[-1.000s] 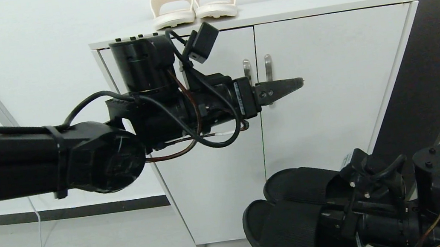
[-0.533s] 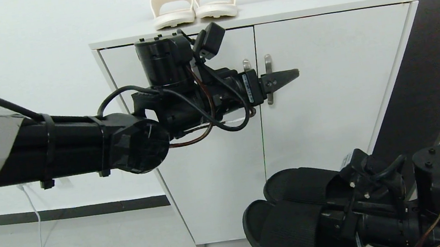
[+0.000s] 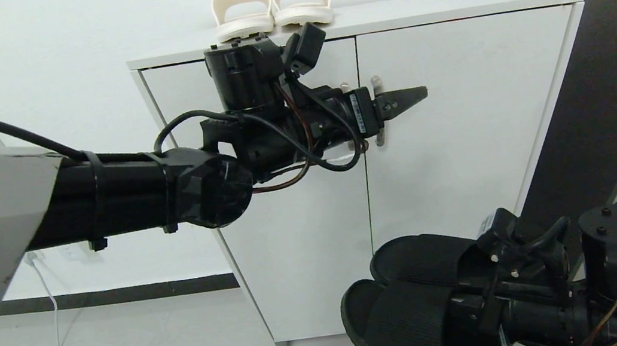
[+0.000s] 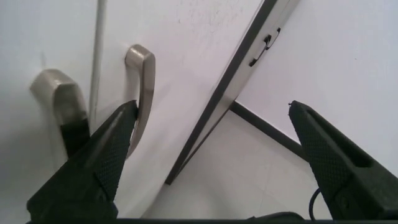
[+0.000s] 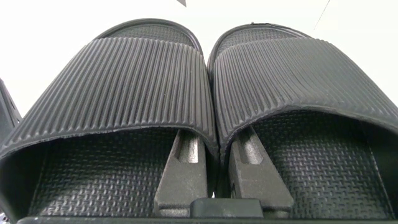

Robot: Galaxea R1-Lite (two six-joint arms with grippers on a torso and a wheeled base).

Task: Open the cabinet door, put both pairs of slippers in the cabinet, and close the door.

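Atop white cabinet (image 3: pixel 442 6): 1 pr cream slippers (image 3: pixel 270 20)

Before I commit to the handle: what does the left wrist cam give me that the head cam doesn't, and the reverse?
Left wrist adds: the left gripper is open, one finger right beside the right door's handle. Head adds: cream slippers on top of the cabinet, black slippers held in the right gripper. Both: that handle, the left gripper at it, the cabinet shut.
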